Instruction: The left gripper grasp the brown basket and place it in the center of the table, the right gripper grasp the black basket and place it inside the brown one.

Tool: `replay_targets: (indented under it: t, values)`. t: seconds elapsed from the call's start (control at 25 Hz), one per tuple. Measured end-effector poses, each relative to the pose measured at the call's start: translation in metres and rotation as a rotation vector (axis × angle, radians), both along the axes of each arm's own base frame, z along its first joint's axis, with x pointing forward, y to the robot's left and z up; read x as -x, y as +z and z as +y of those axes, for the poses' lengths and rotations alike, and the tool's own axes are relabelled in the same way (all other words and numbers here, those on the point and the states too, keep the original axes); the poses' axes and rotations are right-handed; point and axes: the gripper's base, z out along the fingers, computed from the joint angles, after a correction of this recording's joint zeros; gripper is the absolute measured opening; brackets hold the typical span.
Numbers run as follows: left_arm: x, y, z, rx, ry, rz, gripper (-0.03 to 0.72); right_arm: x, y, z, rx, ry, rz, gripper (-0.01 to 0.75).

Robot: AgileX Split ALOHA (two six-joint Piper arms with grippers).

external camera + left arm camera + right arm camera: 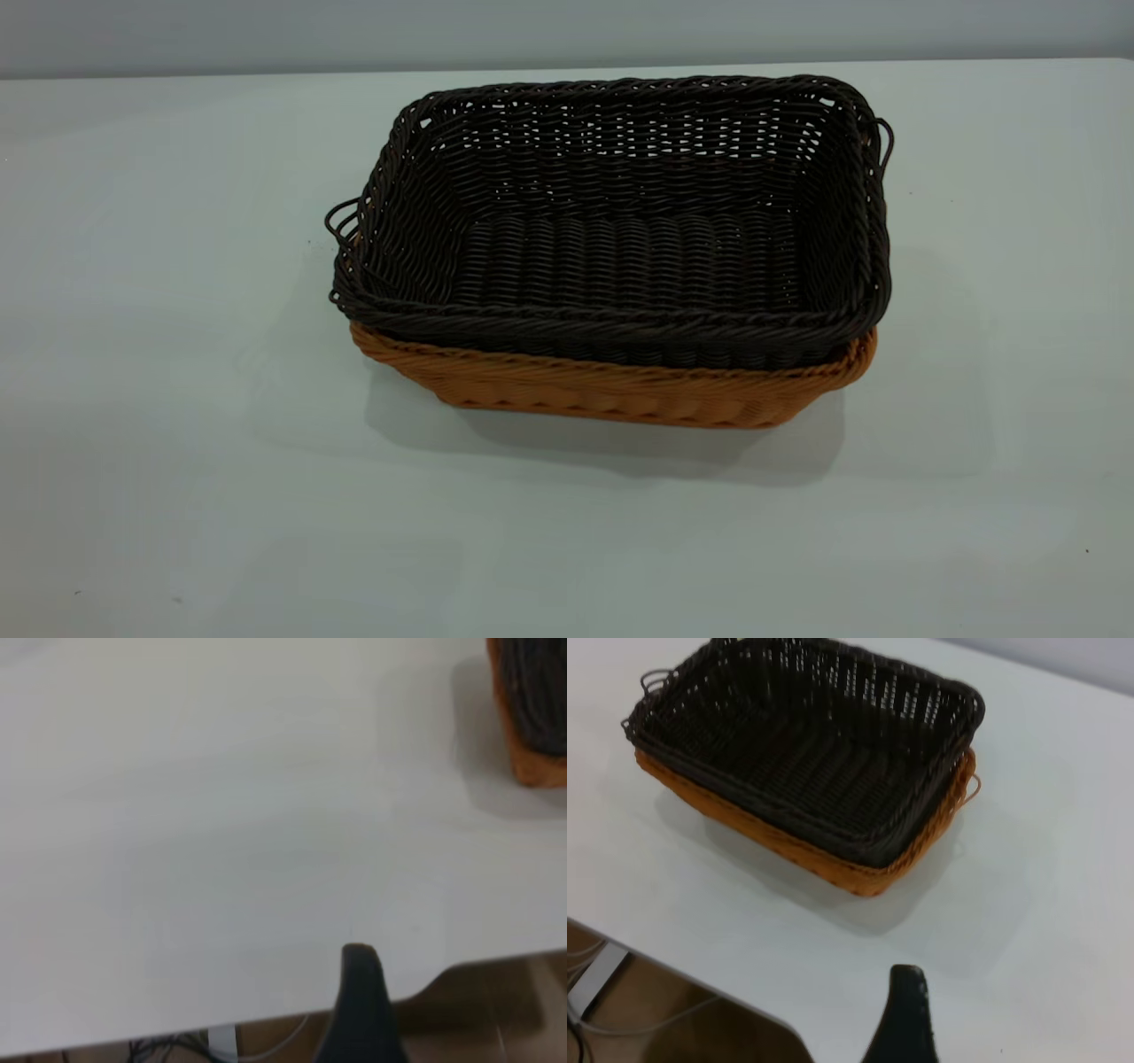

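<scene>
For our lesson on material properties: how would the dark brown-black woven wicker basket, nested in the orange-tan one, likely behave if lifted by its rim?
The dark brown-black woven wicker basket probably feels light for its size, since light shows through its open weave. Its walls hold their shape unsupported, so it is likely fairly stiff. Sitting snugly inside the orange-tan woven basket, it might drag that one up briefly.

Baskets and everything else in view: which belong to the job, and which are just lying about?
Job:
black basket, nested inside the brown one
brown basket
table
left gripper
right gripper

Lying about:
cables below the table edge
</scene>
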Motion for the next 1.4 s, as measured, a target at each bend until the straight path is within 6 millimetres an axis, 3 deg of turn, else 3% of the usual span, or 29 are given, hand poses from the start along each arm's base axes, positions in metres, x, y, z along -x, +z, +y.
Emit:
replay_targets:
  t: [0.2,0.52,1.4]
  values:
    - [-0.001,-0.021,0.000,0.011,0.017,0.044,0.509,0.008,-0.003,-0.001,0.007,0.013,-0.011,0.554]
    - [-0.007,-0.031,0.000,0.019,0.026,0.045,0.509,0.011,-0.004,-0.001,0.051,0.043,-0.038,0.554]
    - [-0.008,-0.031,0.000,0.021,0.031,0.036,0.509,0.012,-0.004,-0.001,0.054,0.052,-0.035,0.552]
